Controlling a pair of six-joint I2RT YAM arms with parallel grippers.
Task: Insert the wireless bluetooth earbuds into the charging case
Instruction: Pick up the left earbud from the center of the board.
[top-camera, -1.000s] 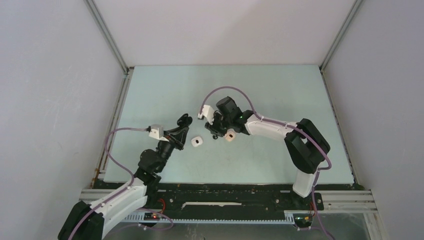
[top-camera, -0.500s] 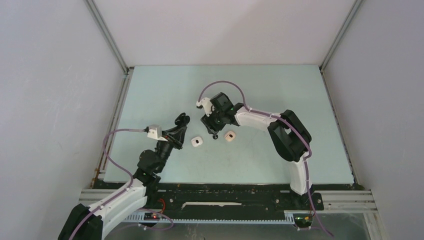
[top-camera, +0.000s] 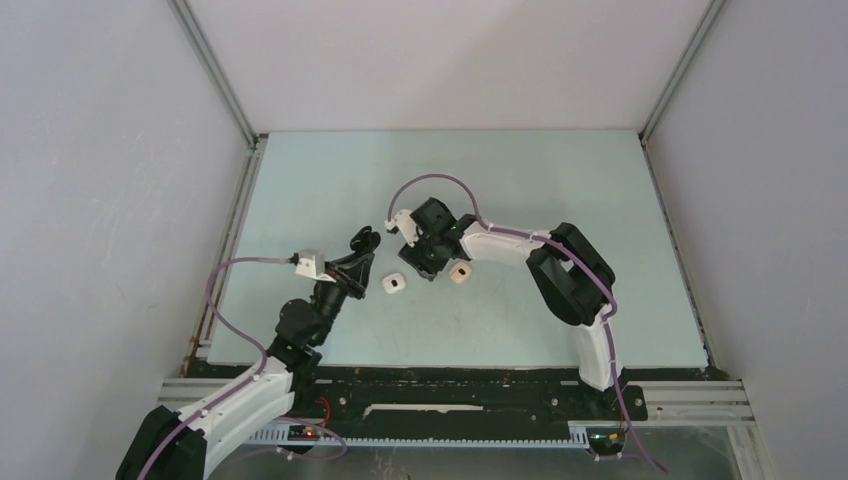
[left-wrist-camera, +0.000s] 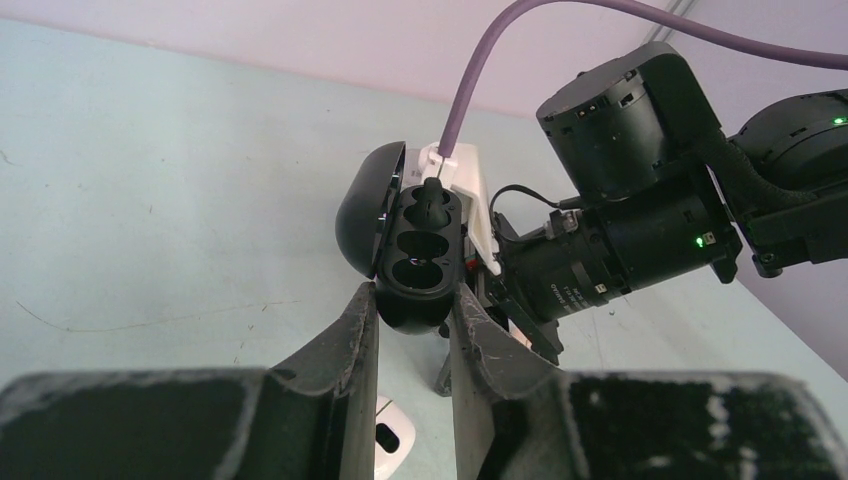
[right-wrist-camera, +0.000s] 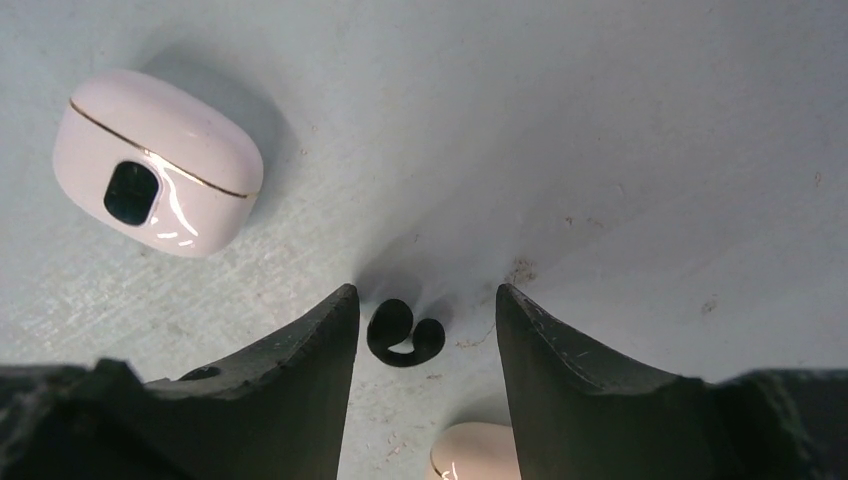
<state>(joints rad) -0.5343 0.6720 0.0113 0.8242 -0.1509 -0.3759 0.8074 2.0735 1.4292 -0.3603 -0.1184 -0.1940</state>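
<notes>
A black charging case (left-wrist-camera: 415, 250) with its lid swung open is held above the table, and my left gripper (left-wrist-camera: 413, 295) is shut on its lower body. Three round wells face the left wrist camera; something dark sits in the upper one. From above, the case (top-camera: 366, 240) shows at the tip of the left gripper (top-camera: 362, 254). My right gripper (right-wrist-camera: 427, 300) is open, pointing down at the table, with one small black curled earbud (right-wrist-camera: 403, 333) lying between its fingers, closer to the left finger and untouched. The right gripper (top-camera: 428, 266) stands between two closed cases.
A closed white case (right-wrist-camera: 158, 162) lies left of the right gripper, also visible as the white case (top-camera: 394, 284) from above. A closed beige case (right-wrist-camera: 475, 452) lies just behind the fingers, the beige case (top-camera: 460, 272) from above. The pale green table (top-camera: 560, 180) is walled on three sides.
The right arm has come down to the table, and its jaws have opened wider around the black earbud. The left arm has kept still with the black case.
</notes>
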